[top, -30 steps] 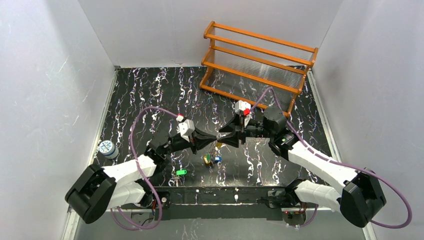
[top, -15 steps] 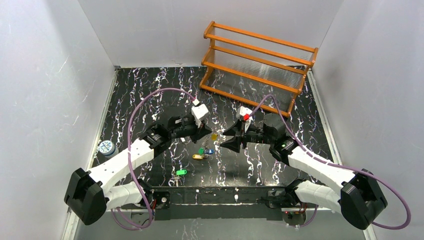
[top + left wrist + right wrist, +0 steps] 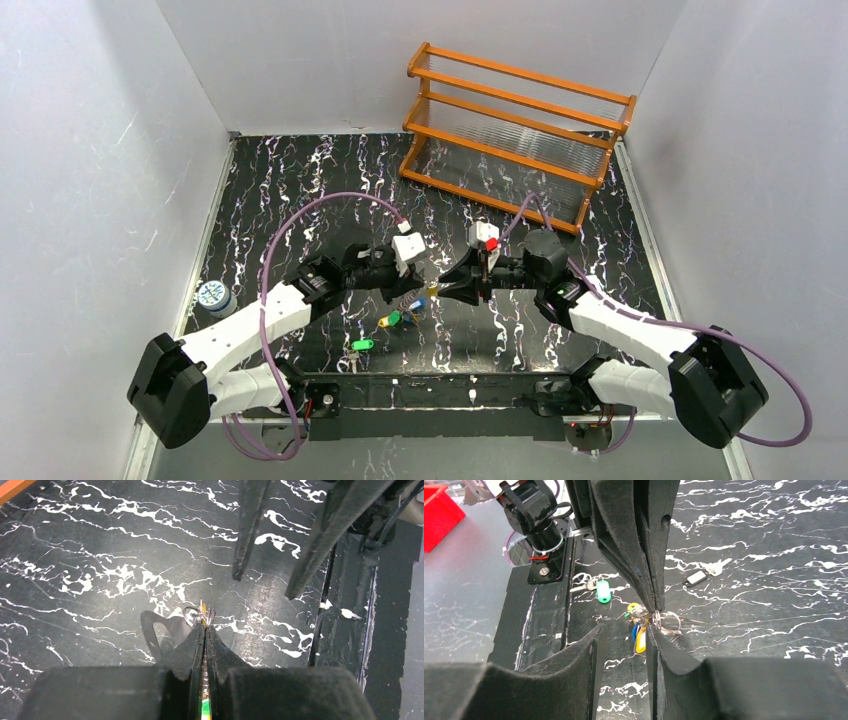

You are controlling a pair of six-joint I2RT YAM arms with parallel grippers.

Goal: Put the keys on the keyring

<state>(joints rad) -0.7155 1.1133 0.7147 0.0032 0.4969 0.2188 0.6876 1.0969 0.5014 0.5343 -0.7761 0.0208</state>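
Note:
My left gripper (image 3: pixel 205 626) is shut on the keyring (image 3: pixel 192 614), whose small silvery loops stick out past its fingertips. In the right wrist view the keyring (image 3: pixel 669 622) hangs from those shut fingers (image 3: pixel 644 555) with yellow, blue and green keys (image 3: pixel 639 632) on it. My right gripper (image 3: pixel 624 630) is open, its jaws either side of the hanging bunch. From above, the left gripper (image 3: pixel 418 290) and right gripper (image 3: pixel 438 287) meet tip to tip over the keys (image 3: pixel 400 315). A loose green key (image 3: pixel 362 344) and a dark key (image 3: pixel 696 577) lie on the table.
An orange wooden rack (image 3: pixel 515 130) stands at the back right. A small blue-white can (image 3: pixel 212 297) stands at the left edge of the black marbled table (image 3: pixel 300 180). The arm bases and a black rail (image 3: pixel 440 390) run along the near edge.
My left arm swung forward and now holds the bunch lower. My right gripper drew back, then came in again to the left fingertips. The keys shifted slightly left.

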